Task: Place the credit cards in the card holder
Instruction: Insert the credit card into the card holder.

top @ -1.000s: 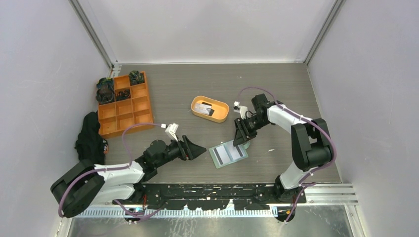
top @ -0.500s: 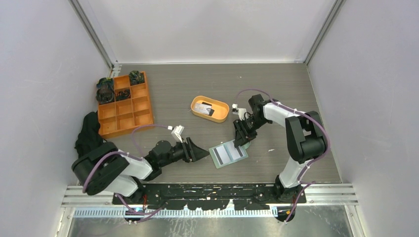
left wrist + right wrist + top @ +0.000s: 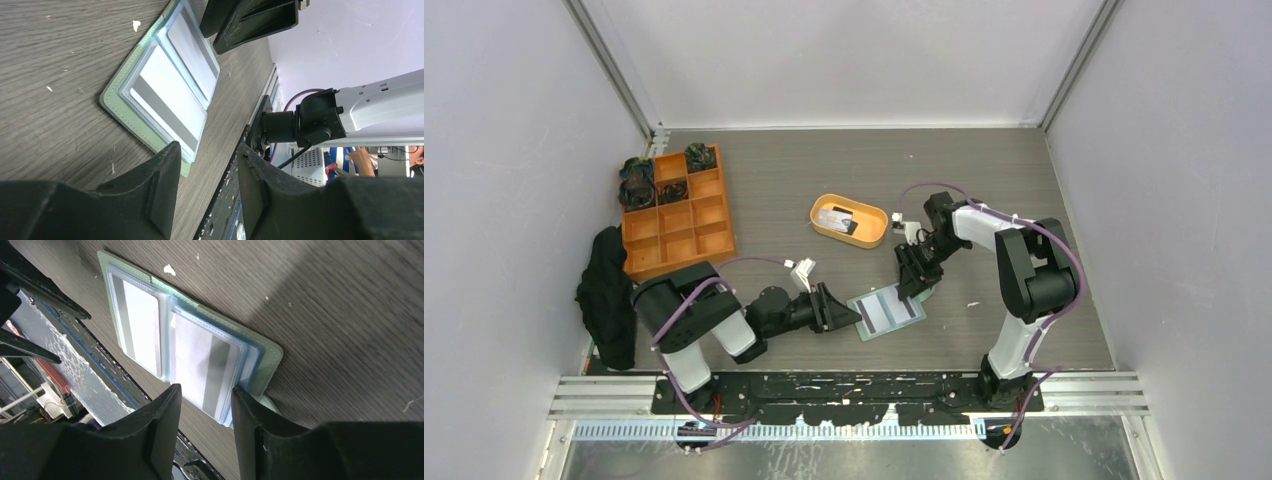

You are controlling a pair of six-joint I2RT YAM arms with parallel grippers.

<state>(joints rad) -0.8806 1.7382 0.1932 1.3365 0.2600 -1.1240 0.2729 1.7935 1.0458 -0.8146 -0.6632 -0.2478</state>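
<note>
The sage-green card holder [image 3: 886, 312] lies open on the table, its clear sleeves up. Two white cards with a grey stripe sit in its sleeves [image 3: 142, 332] [image 3: 200, 365]. More credit cards [image 3: 837, 217], one pale and one black, lie in the orange oval tray. My left gripper [image 3: 852, 316] is low at the holder's near-left corner, open, with nothing between its fingers [image 3: 162, 185]. My right gripper [image 3: 911, 284] hovers over the holder's far right edge, open. In the right wrist view its gap [image 3: 206, 389] frames the right sleeve's edge. I cannot tell whether it touches.
The orange oval tray [image 3: 870, 233] stands behind the holder. An orange grid organiser [image 3: 686, 243] with dark bundles in its far cells lies at the left. A black cloth [image 3: 606, 292] lies near the left wall. The rail [image 3: 844, 385] runs along the near edge.
My left arm has reached right, bringing its gripper up to the holder's left corner. The right gripper has shifted slightly over the holder's right edge. The holder has not moved.
</note>
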